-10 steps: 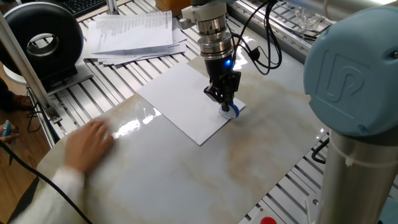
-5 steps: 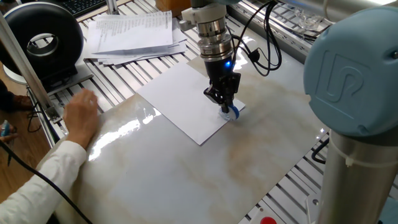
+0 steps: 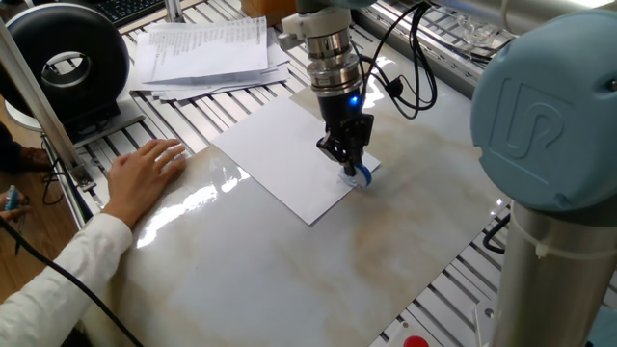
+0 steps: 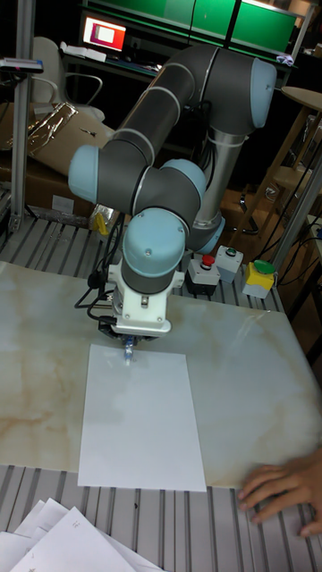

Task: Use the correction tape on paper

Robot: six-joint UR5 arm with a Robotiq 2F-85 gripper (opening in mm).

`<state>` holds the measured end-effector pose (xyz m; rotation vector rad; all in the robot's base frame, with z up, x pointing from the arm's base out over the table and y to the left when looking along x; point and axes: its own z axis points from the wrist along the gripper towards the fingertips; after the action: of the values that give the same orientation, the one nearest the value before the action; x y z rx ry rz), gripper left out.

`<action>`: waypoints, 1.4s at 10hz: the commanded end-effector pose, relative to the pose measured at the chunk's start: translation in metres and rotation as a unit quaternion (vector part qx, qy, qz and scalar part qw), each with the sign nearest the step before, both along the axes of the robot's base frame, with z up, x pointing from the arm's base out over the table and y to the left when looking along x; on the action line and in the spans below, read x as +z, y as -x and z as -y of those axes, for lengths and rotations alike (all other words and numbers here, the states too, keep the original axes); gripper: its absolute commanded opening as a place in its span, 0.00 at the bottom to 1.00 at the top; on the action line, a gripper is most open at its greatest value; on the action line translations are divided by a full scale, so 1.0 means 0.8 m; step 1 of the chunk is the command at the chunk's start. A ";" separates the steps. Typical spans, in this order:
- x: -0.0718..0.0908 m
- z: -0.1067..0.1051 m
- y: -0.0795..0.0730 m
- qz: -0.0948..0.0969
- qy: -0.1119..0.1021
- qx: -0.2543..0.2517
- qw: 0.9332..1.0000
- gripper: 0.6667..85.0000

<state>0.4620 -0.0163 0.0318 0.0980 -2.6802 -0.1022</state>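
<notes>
A blank white sheet of paper (image 3: pixel 284 154) (image 4: pixel 143 420) lies flat on the marble tabletop. My gripper (image 3: pixel 349 159) (image 4: pixel 128 347) points down at a slant over the sheet's corner nearest the arm's base, shut on the small blue and clear correction tape (image 3: pixel 360 174) (image 4: pixel 129 357). The dispenser's tip rests on or just above the paper near that corner; contact itself is too small to make out.
A person's hand (image 3: pixel 143 175) (image 4: pixel 282 493) lies flat on the slatted table at the marble top's edge beside the sheet's far end. A stack of printed papers (image 3: pixel 207 53) and a black round device (image 3: pixel 67 58) lie behind. Button boxes (image 4: pixel 224 268) stand by the arm's base.
The person's hand has moved across the table's left side and now rests flat nearer the sheet. My gripper and the correction tape have stayed in place.
</notes>
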 end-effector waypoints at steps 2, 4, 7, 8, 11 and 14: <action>0.003 -0.002 0.001 -0.005 -0.008 -0.003 1.000 0.01; 0.002 -0.002 0.003 -0.007 -0.007 -0.003 1.000 0.01; 0.001 -0.006 0.005 -0.013 -0.005 -0.009 1.000 0.01; 0.008 -0.005 0.007 -0.027 -0.010 -0.011 1.000 0.01; 0.001 0.002 0.005 -0.020 0.006 -0.002 1.000 0.01; 0.003 0.004 0.008 -0.027 0.006 0.003 1.000 0.01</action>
<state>0.4560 -0.0212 0.0333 0.0971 -2.6329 -0.0771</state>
